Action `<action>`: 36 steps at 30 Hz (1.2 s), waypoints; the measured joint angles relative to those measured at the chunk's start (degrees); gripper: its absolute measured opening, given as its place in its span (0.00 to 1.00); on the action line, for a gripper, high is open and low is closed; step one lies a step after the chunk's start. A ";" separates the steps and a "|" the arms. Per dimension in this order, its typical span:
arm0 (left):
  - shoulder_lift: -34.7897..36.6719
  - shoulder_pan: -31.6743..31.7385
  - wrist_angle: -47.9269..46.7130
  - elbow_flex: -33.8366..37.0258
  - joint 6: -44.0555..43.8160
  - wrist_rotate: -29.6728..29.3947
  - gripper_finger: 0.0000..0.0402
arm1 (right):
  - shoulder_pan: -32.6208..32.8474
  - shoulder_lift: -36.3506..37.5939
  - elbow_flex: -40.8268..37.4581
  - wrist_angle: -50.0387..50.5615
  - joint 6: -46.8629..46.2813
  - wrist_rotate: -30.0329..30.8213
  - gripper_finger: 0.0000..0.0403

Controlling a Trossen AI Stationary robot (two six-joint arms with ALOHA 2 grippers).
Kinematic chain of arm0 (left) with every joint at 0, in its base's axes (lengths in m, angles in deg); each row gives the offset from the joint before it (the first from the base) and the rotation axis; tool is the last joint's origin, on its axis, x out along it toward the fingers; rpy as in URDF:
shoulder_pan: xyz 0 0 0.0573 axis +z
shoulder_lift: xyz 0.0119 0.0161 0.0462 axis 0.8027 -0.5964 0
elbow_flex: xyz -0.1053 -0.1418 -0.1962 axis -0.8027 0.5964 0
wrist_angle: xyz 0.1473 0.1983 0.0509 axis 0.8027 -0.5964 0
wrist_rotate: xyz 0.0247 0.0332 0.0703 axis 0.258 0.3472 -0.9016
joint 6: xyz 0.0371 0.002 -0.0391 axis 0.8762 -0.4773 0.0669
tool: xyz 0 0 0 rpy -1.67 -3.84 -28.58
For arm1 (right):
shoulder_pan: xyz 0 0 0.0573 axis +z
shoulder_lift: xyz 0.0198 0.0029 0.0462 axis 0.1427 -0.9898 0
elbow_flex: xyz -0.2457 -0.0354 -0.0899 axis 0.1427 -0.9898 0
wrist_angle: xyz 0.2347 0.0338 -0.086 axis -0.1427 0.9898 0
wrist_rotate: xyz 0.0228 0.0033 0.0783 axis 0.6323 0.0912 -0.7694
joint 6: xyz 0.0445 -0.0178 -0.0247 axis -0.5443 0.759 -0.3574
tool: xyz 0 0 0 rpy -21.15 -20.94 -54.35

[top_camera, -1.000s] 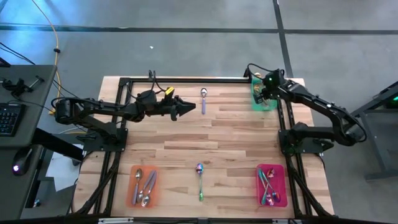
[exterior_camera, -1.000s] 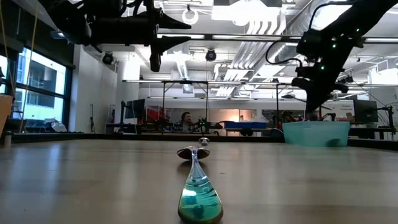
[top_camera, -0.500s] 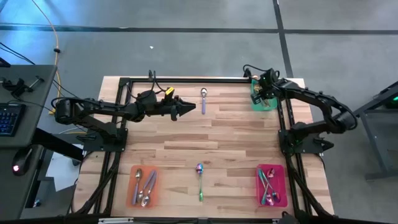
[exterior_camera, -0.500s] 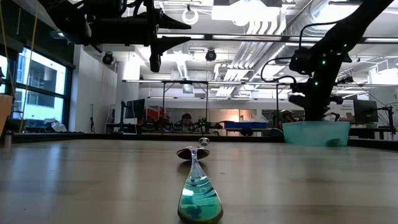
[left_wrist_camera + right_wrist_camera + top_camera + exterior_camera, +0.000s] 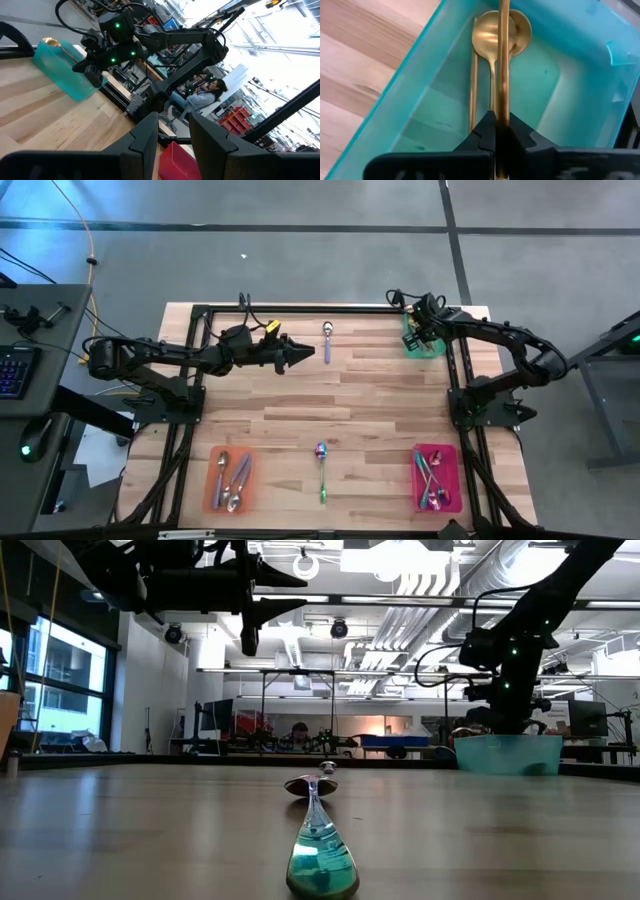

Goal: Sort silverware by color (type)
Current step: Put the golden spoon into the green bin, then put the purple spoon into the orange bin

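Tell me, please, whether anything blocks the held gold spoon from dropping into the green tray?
Nothing visible does. The right gripper, shut on the gold spoon, holds it directly over the green tray, where other gold spoons lie.

bare table [image 5: 380, 395] mid-span, rainbow spoon [image 5: 321, 465] near front edge

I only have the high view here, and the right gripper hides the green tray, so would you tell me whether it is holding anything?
Observer: Yes. The right gripper is shut on a gold spoon, held over the green tray.
Operator: Is the tray empty below it?
Observer: No, gold cutlery already lies inside.
Operator: And the left gripper, is it down on the table?
Observer: No. In the low view the left gripper hangs well above the wood, fingers slightly apart and holding nothing.
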 joint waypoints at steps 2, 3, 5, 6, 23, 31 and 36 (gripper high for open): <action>0.00 0.00 0.01 -0.01 0.00 0.00 0.25 | 0.04 -0.05 0.05 0.27 -0.28 0.17 0.00; 0.00 0.00 0.00 0.00 0.00 0.00 0.25 | 0.04 -0.05 0.09 0.28 -0.45 0.21 0.00; 0.00 0.00 0.00 0.00 0.00 0.00 0.25 | 0.04 -0.05 0.11 0.20 -1.02 0.36 0.00; 0.00 0.00 0.00 0.00 0.00 0.00 0.25 | 0.04 -0.05 0.09 0.14 -1.03 0.44 0.00; 0.00 0.00 0.02 0.00 -0.03 0.02 0.25 | 2.26 -3.37 0.20 0.11 -1.14 6.33 0.00; 0.00 0.00 0.02 0.00 -0.09 0.02 0.25 | 2.26 -3.42 0.60 0.68 -3.03 6.57 0.01; 0.00 0.00 0.04 0.00 -0.57 0.05 0.25 | 2.21 -3.44 3.41 4.01 -7.78 6.51 0.13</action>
